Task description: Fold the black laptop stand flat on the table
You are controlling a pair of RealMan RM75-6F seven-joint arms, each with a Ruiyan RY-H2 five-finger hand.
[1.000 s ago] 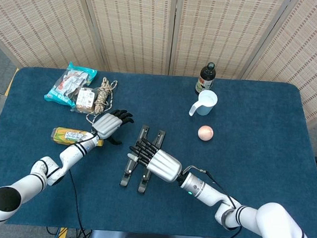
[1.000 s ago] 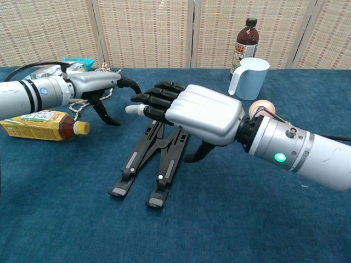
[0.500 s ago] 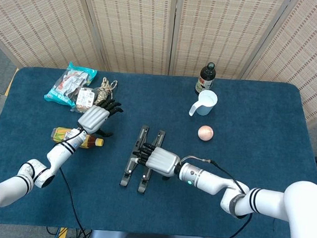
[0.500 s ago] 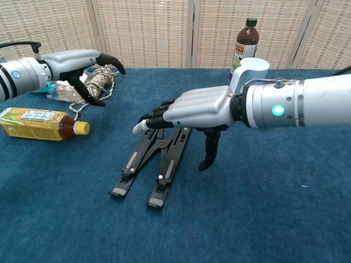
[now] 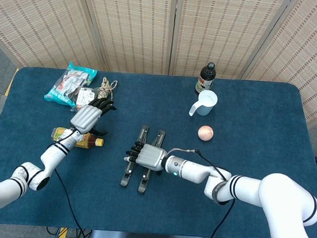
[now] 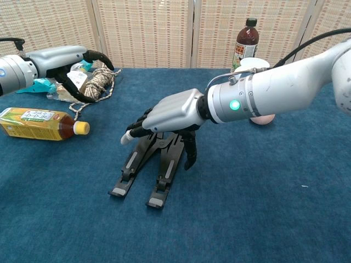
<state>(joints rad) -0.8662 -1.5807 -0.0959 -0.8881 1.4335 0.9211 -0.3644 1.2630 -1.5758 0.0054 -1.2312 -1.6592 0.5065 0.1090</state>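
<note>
The black laptop stand (image 5: pixel 144 135) lies mid-table, its two rails (image 6: pixel 127 174) running toward me with the far end raised a little. My right hand (image 5: pixel 148 155) is palm-down over the stand's middle. Its fingers (image 6: pixel 140 127) stretch across the raised part and the thumb (image 6: pixel 190 156) hangs beside the right rail. It grips nothing, and I cannot tell how firmly it presses. My left hand (image 5: pixel 88 117) hovers well left of the stand, above the tea bottle (image 5: pixel 73 136) and near the rope. The left hand (image 6: pixel 57 59) has its fingers arched apart and holds nothing.
A tea bottle (image 6: pixel 38 123) lies on its side at the left. A coil of rope (image 5: pixel 103 93) and snack bags (image 5: pixel 68 83) sit behind it. A white cup (image 5: pixel 206 100), a dark bottle (image 5: pixel 206 77) and a pink ball (image 5: pixel 205 133) stand at the back right.
My right hand has come down over the stand. My left hand has drawn back leftward, away from the stand toward the rope.
</note>
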